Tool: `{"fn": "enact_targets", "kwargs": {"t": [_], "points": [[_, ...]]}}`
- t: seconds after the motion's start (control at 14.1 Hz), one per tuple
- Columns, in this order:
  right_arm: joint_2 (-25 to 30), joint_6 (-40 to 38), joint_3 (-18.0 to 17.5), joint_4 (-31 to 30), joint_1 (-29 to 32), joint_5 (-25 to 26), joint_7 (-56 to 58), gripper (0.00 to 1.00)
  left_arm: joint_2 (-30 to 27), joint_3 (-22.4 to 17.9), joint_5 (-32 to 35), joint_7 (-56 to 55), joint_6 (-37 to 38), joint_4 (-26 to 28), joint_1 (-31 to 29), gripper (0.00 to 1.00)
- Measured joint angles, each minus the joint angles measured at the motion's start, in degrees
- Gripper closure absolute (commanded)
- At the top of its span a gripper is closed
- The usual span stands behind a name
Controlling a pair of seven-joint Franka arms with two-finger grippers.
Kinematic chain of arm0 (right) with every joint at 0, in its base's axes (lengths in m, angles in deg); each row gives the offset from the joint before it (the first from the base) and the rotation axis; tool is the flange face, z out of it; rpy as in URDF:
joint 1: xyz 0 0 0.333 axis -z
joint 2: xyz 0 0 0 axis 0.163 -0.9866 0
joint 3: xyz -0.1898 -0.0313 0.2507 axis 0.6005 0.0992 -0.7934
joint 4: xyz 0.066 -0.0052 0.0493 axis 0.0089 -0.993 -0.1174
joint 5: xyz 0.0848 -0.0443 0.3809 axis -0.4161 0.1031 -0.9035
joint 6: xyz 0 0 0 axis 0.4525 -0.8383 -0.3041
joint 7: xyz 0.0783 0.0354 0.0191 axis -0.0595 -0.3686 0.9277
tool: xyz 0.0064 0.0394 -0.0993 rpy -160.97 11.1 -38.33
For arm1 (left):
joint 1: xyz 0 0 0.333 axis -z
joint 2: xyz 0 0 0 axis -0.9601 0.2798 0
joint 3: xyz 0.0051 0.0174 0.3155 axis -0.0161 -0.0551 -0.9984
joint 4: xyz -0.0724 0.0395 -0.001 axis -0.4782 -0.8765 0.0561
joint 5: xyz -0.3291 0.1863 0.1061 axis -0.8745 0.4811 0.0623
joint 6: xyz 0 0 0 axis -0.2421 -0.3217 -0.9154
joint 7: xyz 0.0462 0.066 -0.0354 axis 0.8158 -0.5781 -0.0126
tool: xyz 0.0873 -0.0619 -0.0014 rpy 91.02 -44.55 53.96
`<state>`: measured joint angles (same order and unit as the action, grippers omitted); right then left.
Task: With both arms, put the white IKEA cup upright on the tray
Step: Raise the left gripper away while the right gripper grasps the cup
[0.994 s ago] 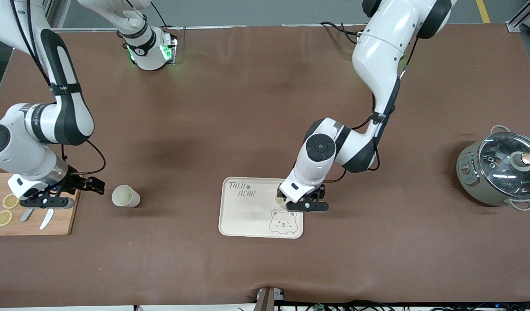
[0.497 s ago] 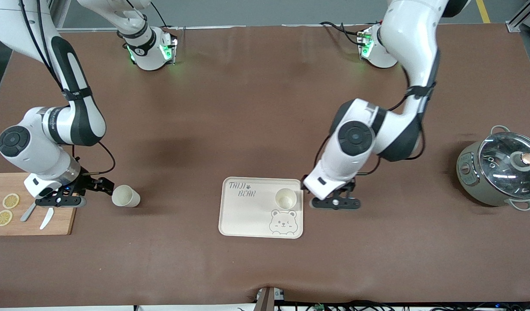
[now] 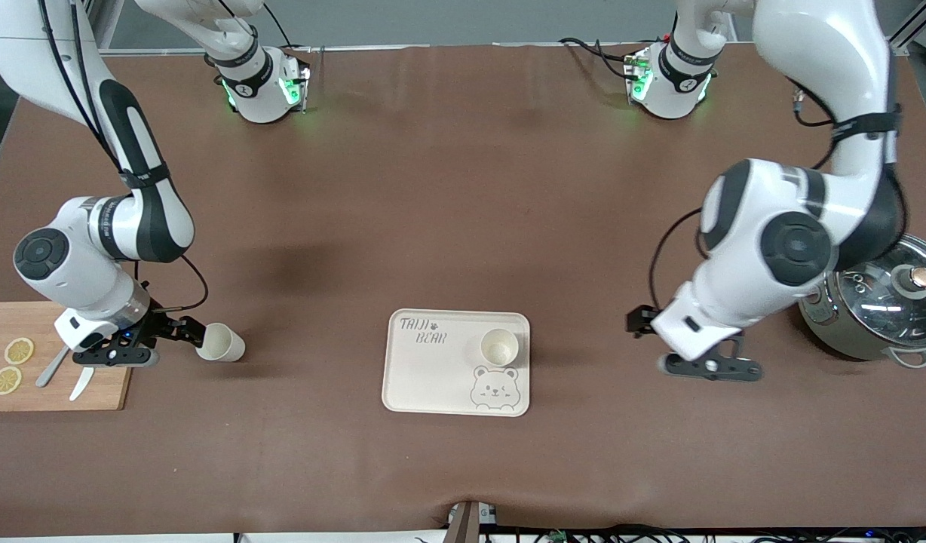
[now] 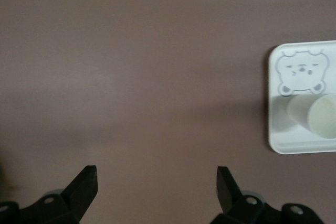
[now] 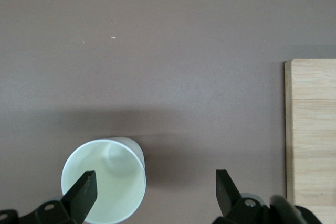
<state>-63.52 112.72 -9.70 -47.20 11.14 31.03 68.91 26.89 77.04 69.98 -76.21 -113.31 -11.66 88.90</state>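
**One cup on the tray, one still on the table**

Cream plastic tray with bear drawing (image 3: 455,362) carries one upright white cup (image 3: 499,347) at its corner toward the left arm's end. The left gripper (image 3: 708,367) hangs over bare brown tabletop (image 3: 463,188) between tray and lidded steel pot (image 3: 878,302), fingers wide apart, holding nothing. A second white cup (image 3: 220,342) stands near the wooden cutting board (image 3: 52,354); the right gripper (image 3: 169,335) is beside it, spread, empty. That cup looks unplaced yet. The right wrist view shows one fingertip (image 5: 84,192) over its rim.
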Motion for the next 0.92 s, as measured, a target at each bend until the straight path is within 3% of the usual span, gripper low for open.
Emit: {"fn": "enact_targets", "kwargs": {"t": [0.5, 0.92], "points": [[-3.99, 5.34, 0.19, -0.32, 0.08, 0.00, 0.00, 0.00, -2.55, 0.00, -0.22, 9.98, 4.15, 0.00, -10.11, 0.00], [-6.31, 11.19, 0.22, -2.90, 0.09, 0.00, 0.00, 0.00, -8.59, 0.00, -2.60, 10.07, 9.85, 1.28, -11.43, 0.00]]}}
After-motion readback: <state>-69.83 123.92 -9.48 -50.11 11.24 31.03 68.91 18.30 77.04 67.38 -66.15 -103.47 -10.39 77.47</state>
